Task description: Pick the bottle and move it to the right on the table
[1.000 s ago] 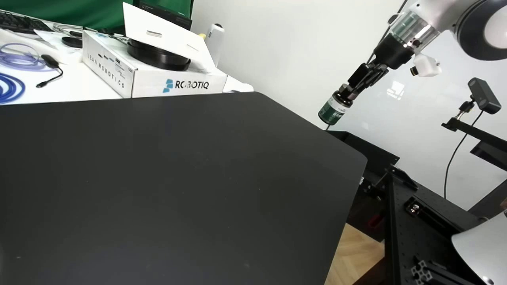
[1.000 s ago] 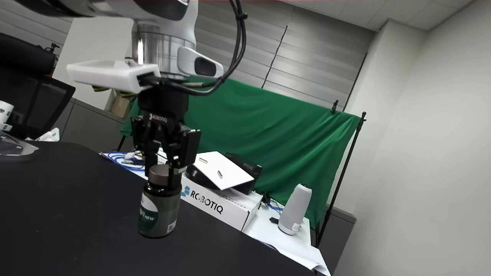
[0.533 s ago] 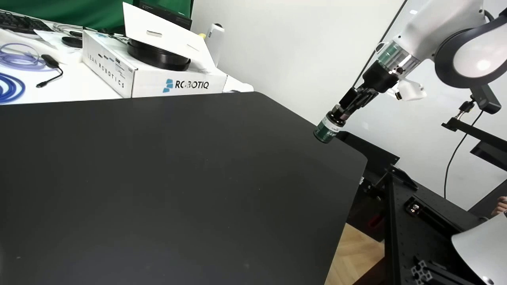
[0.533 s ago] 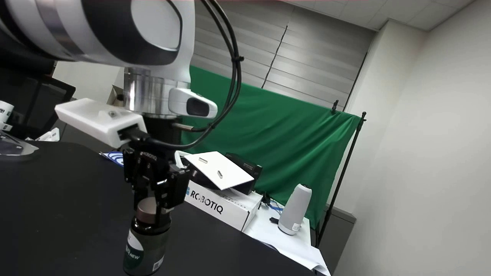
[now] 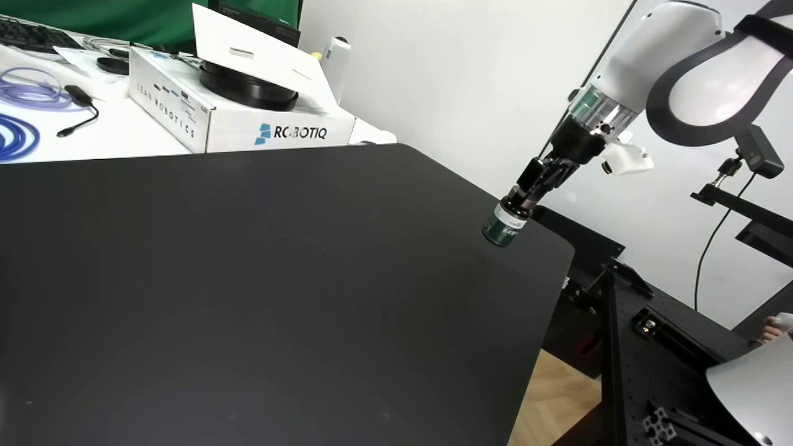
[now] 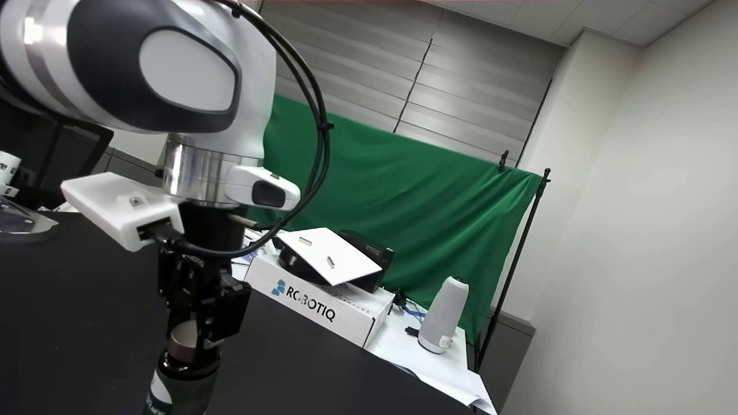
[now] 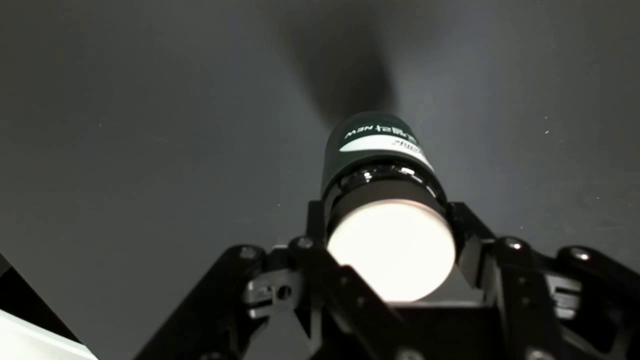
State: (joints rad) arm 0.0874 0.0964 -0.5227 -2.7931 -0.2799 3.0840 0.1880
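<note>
The bottle [image 5: 505, 224] has a dark green body, a white label band and a round cap that looks very bright in the wrist view [image 7: 392, 250]. My gripper [image 7: 386, 215] is shut on it, one finger on each side of the cap and neck. In an exterior view the gripper [image 5: 521, 197] holds it over the black table [image 5: 279, 279], near the edge by the white wall. In an exterior view the bottle's lower end [image 6: 181, 389] is cut off by the frame. A dark shadow falls on the table beyond the bottle; the exact height above the table is unclear.
A white Robotiq box [image 5: 279, 131] with a tilted white panel [image 5: 260, 52] stands beyond the table's far edge. Blue cables [image 5: 15, 139] lie beside it. A black frame [image 5: 644, 334] borders the table's angled corner. A grey-white cylinder device [image 6: 444, 314] stands on the white side table.
The arm has lowered with the bottle in the gripper. In both exterior views the bottle has moved down and slightly left, and it now appears against the tabletop.
</note>
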